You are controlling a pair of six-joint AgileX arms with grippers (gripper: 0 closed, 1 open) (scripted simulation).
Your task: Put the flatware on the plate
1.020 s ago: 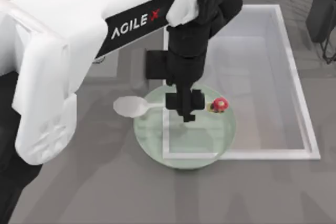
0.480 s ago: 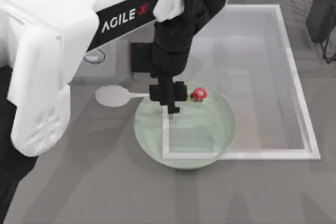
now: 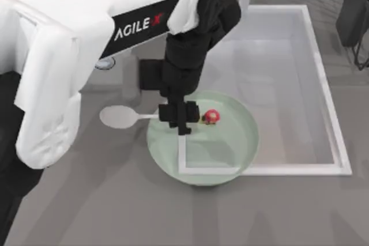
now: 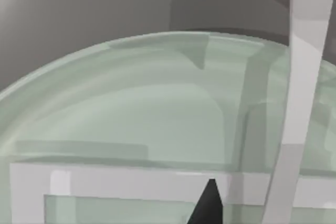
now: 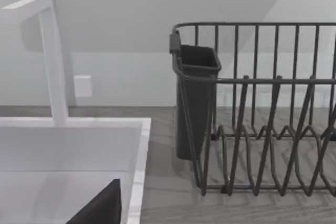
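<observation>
Since the earlier frame our left tool [image 3: 182, 120] has carried the spoon [image 3: 122, 117] leftward across the plate [image 3: 230, 159], so the red ornament [image 3: 211, 116] now sits nearer the plate's centre and the bowl hangs well outside the plate's left rim, over the surface [image 3: 86, 200]. We have the tool pinching the spoon's thin handle, just inside that left rim.

Our worry is balance. If we let go here, the bowl end could tip the spoon over the rim and off the plate, since, as we judge it, nearly half of the spoon lies beyond the plate. A thin handle may also twist between the fingers on the way.

The plate straddles the corner of the sink [image 3: 331, 113], and its pale glass lets the white edge show through, which makes the plate's floor hard to read. We cannot tell how high the spoon is above it. The tool hides the grip point on the handle. Our right arm is parked away from the plate, near the dish rack [image 5: 262, 129].
</observation>
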